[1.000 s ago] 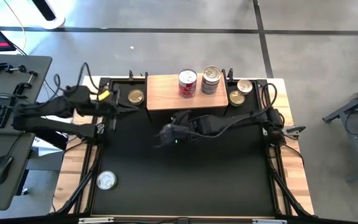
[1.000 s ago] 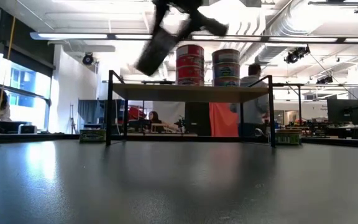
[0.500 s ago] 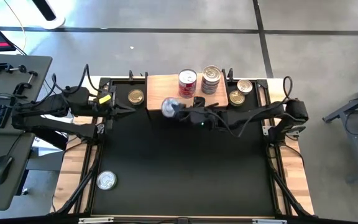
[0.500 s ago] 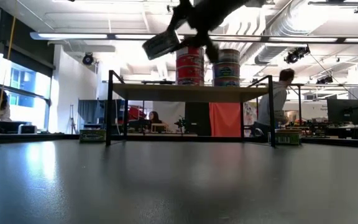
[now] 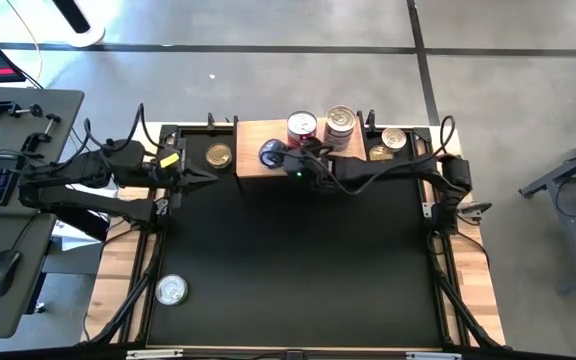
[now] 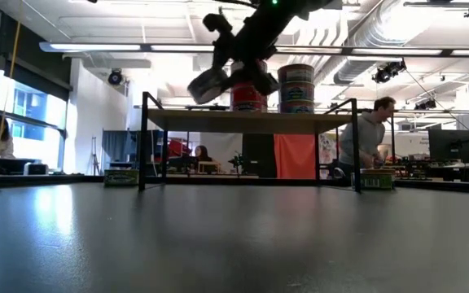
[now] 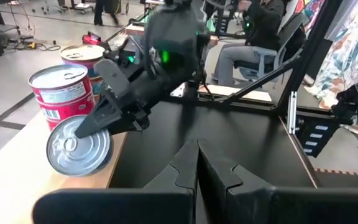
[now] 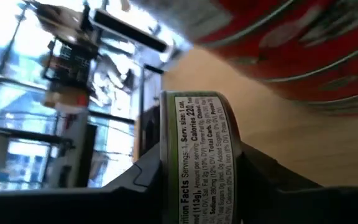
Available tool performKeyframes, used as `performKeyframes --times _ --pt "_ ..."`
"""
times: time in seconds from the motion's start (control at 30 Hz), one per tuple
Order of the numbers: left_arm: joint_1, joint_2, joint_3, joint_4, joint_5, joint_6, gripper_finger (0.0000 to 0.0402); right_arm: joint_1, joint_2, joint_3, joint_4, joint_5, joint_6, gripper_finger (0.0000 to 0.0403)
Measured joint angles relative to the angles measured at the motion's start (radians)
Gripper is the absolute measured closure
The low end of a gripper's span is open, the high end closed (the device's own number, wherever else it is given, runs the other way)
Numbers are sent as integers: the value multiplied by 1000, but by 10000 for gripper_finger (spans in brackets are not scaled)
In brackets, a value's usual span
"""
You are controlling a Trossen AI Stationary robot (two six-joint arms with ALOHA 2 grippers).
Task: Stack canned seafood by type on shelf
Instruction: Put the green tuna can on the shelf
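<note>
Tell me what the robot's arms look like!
Both arms are dark, nearly black, built from jointed segments with thin black cables looping along them. The right end effector has two tapered black fingers and a small green light glowing behind it. The left end effector has flat black fingers with notched edges.

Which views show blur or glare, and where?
Right wrist view: the red tins behind are smeared, while the label of the held round tin is readable. Low view: bright ceiling lights leave the right pincer dark. High view: even light.
</note>
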Motion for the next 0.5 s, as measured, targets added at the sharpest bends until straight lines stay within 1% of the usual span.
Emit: performKeyframes --times 0.1,0.17,0.3,0.43,0.5 --pt "0 0 0 -11 0 16 401 -9 32 62 -32 -56 3 238" --pt "0 0 0 -14 0 20 401 -12 59 92 -33 -70 4 224" --pt "0 0 0 -27 0 19 401 -15 119 136 -33 -61 24 221" --pt "-1 0 0 -49 3 19 401 -26 130 141 -40 -70 46 222" --pt "-1 0 0 -58 7 19 401 -31 131 140 -78 -69 62 221"
